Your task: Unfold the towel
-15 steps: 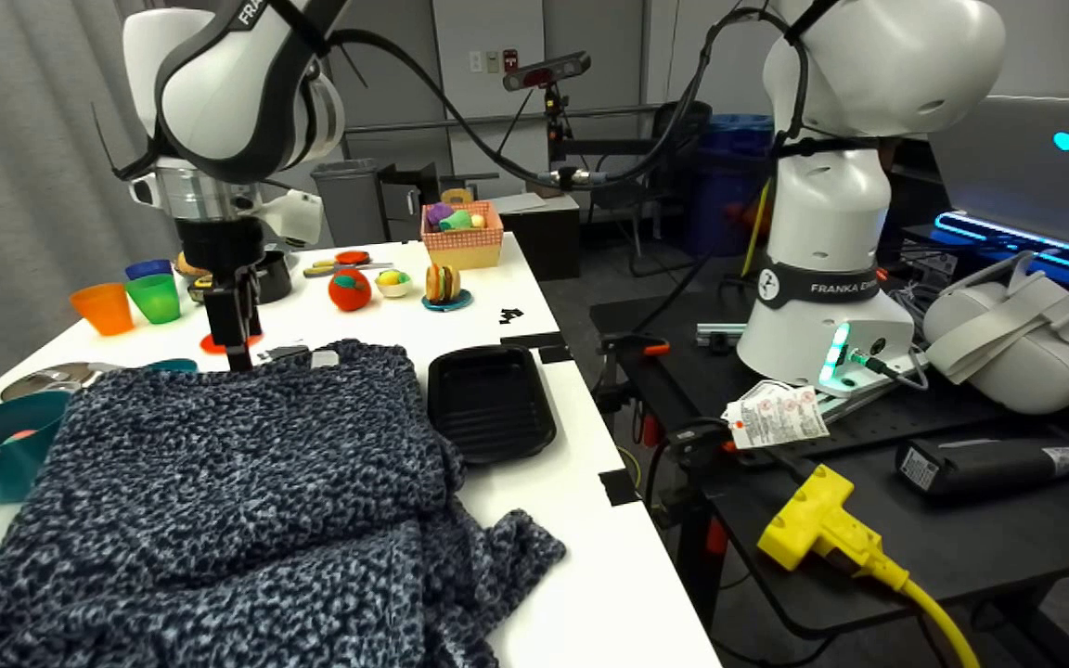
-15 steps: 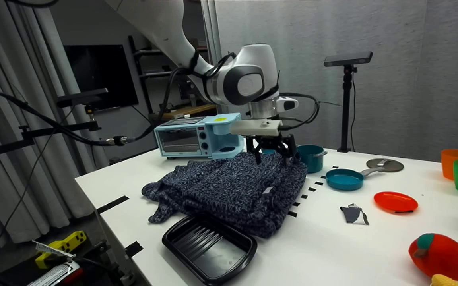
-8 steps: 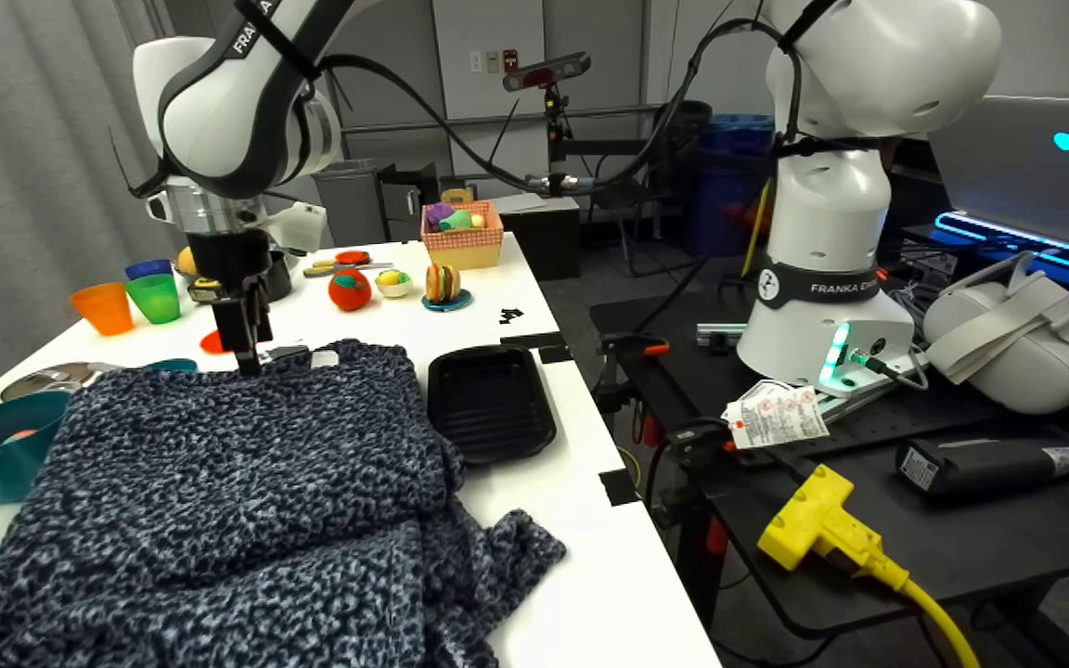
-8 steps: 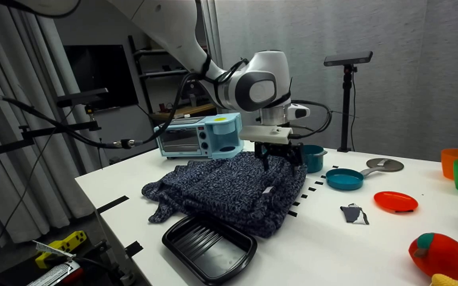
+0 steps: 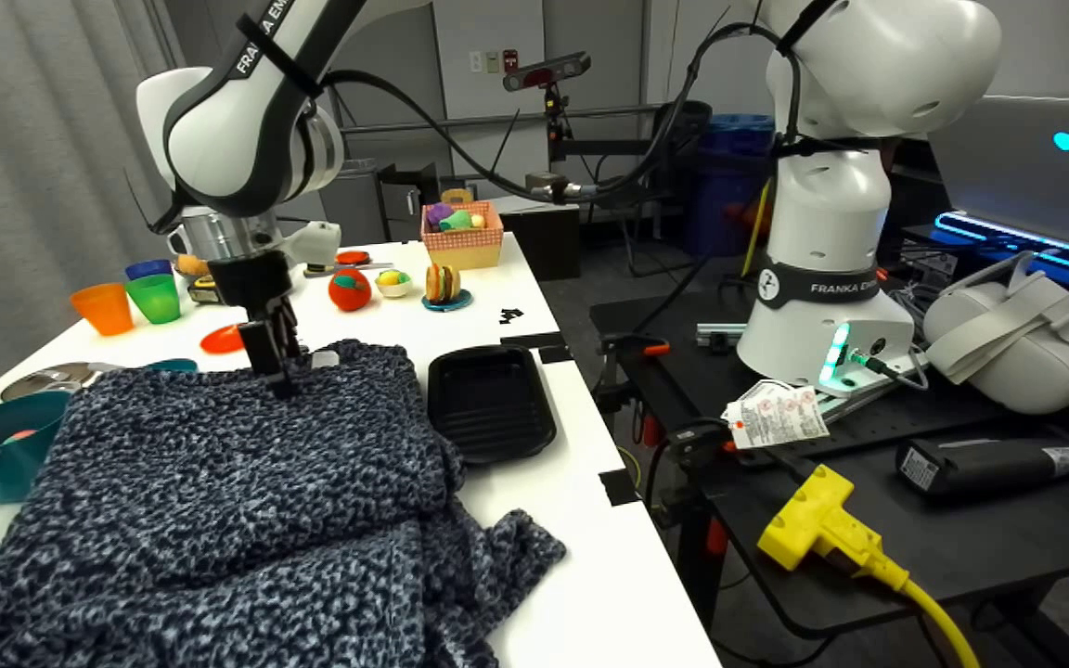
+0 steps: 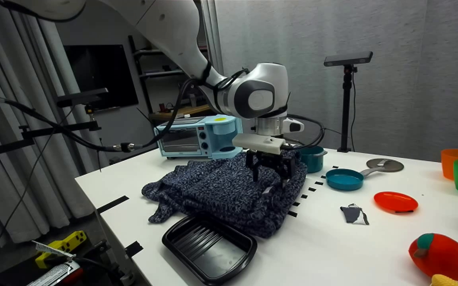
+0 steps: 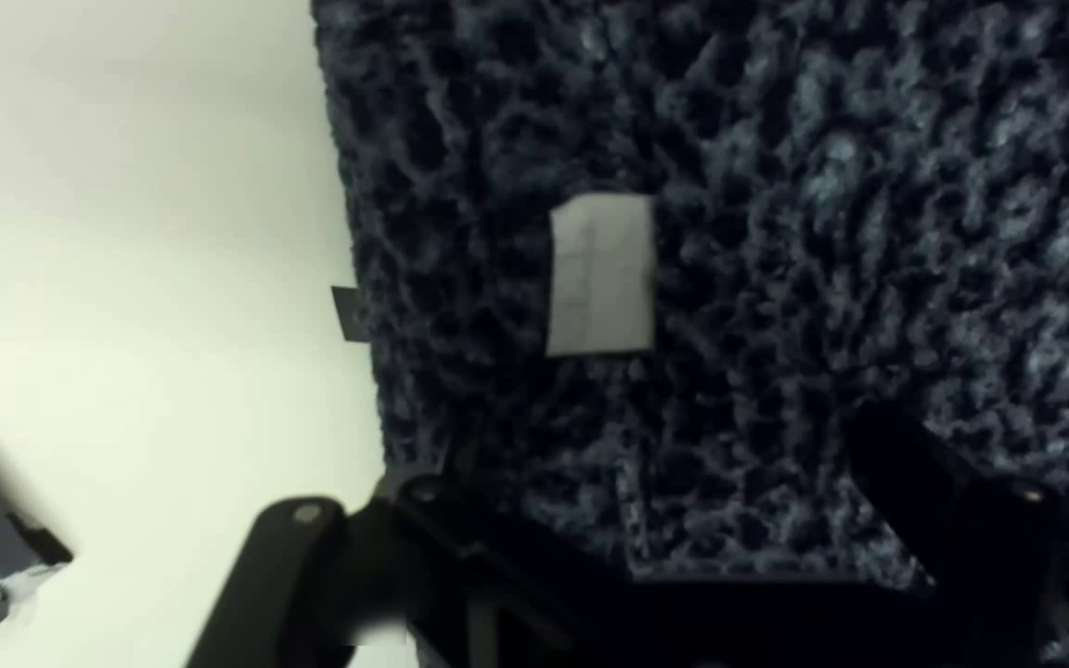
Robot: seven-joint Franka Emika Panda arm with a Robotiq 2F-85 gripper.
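The towel (image 5: 247,482), dark navy with grey speckles, lies in a folded, rumpled heap on the white table. Its loose corner (image 5: 521,547) sticks out in an exterior view. A small pale tag (image 7: 601,274) shows on the cloth close to one edge. My gripper (image 6: 269,181) points down over the towel near that tag, its jaws wide apart. In the wrist view speckled cloth fills the gap of the gripper (image 7: 666,425), and nothing is pinched there. Whether the fingertips (image 6: 255,177) touch the cloth, I cannot tell.
A black tray (image 6: 221,258) stands right beside the towel. At the far side are a teal pot (image 6: 312,159) and a light blue toaster oven (image 6: 185,138). A teal pan (image 6: 344,179), a red plate (image 6: 396,201) and a torn dark scrap (image 6: 354,214) lie off to one side.
My gripper has come down toward the towel and shifted over it, ending nearer the pale tag. Its jaws have stayed apart. The towel has not moved.
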